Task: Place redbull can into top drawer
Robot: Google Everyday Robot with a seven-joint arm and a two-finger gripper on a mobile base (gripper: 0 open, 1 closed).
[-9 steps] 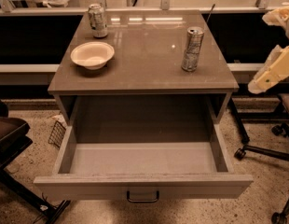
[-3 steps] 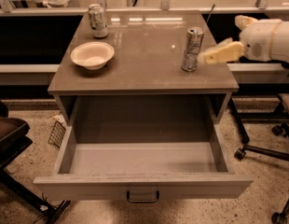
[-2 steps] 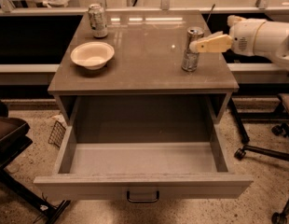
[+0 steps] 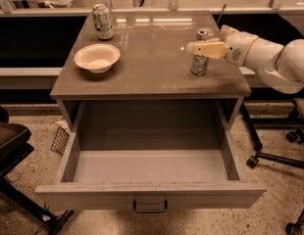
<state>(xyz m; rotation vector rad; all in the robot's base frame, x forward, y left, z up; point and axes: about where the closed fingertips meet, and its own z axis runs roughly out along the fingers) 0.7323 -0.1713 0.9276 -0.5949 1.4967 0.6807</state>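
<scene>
The redbull can (image 4: 199, 65), tall, slim and silvery, stands upright near the right edge of the grey table top (image 4: 152, 58). My gripper (image 4: 192, 47) reaches in from the right on a white arm (image 4: 269, 58) and lies across the upper part of the can, level with its top third. The top drawer (image 4: 149, 196) is pulled wide open below the table top. Its plain front panel has a small dark handle (image 4: 150, 207), and its inside (image 4: 149, 165) holds nothing.
A shorter mottled can (image 4: 103, 21) stands at the table's back left, with a white bowl (image 4: 97, 58) in front of it. A dark chair (image 4: 7, 141) is at the left. An office chair base (image 4: 274, 158) with wheels is on the floor at the right.
My arm has swung in from the right toward the table. The gripper has moved left until it overlaps the upper part of the redbull can. The can has not moved.
</scene>
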